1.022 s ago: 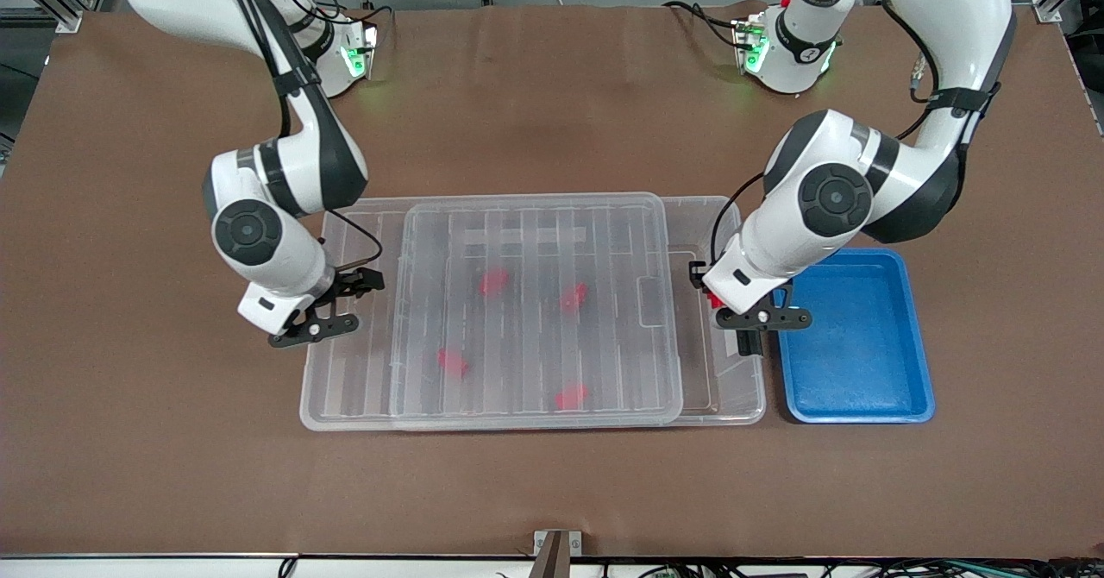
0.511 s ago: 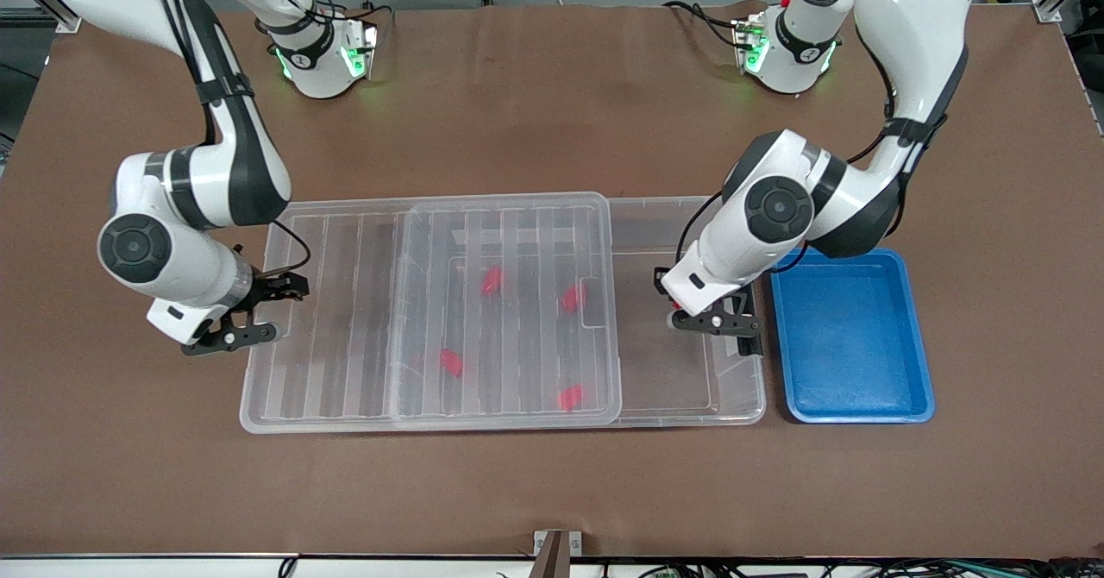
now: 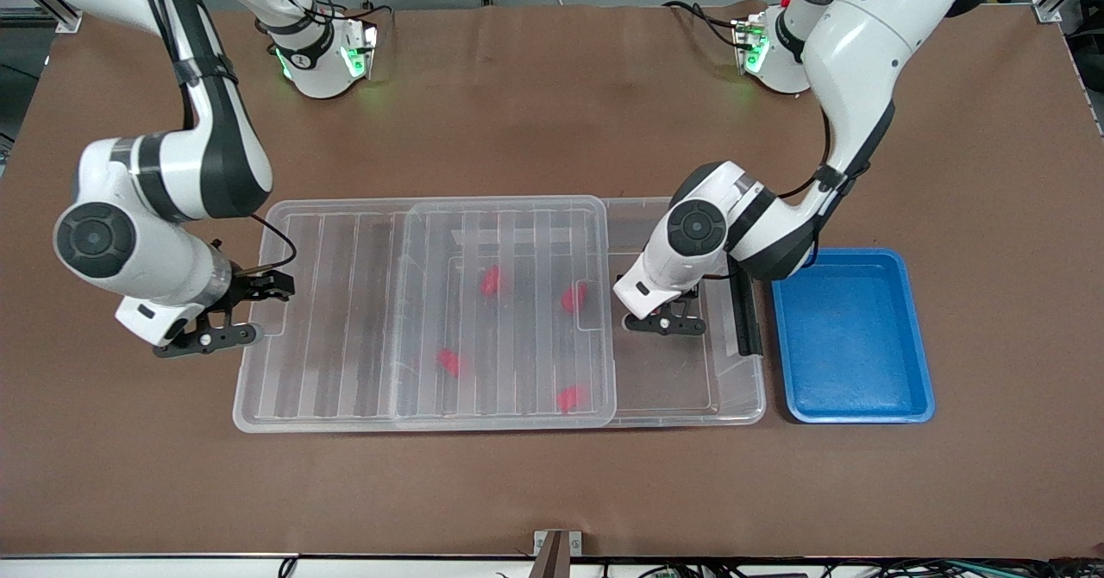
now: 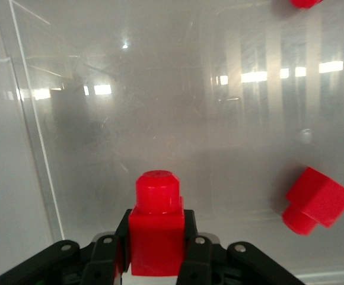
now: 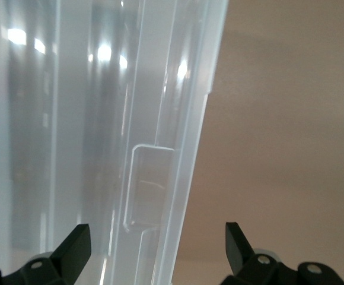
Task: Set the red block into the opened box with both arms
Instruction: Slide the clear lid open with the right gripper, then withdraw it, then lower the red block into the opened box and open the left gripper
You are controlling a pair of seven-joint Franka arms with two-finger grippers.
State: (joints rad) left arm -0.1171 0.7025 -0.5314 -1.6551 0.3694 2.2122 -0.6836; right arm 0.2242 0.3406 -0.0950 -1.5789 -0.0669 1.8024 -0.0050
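A: Where's the red block (image 4: 156, 228)?
B: Clamped between the left gripper (image 3: 662, 323)'s fingers, stub pointing outward, over the uncovered end of the box (image 3: 690, 392).
A: And the right gripper (image 3: 226, 312)?
B: Fingers spread wide, nothing between them, straddling the lid (image 5: 160, 178)'s rim at the right arm's end.

Even overhead light flooding brown bench (image 3: 552, 483); arms casting soft, faint shadows; green glow spilling around both bases; bright strip reflections glaring off clear lid (image 3: 509, 310) and box (image 4: 160, 107) wall in wrist views; red block (image 4: 156, 231) showing sharp, farther plastic blurring; right wrist view looking hazy.
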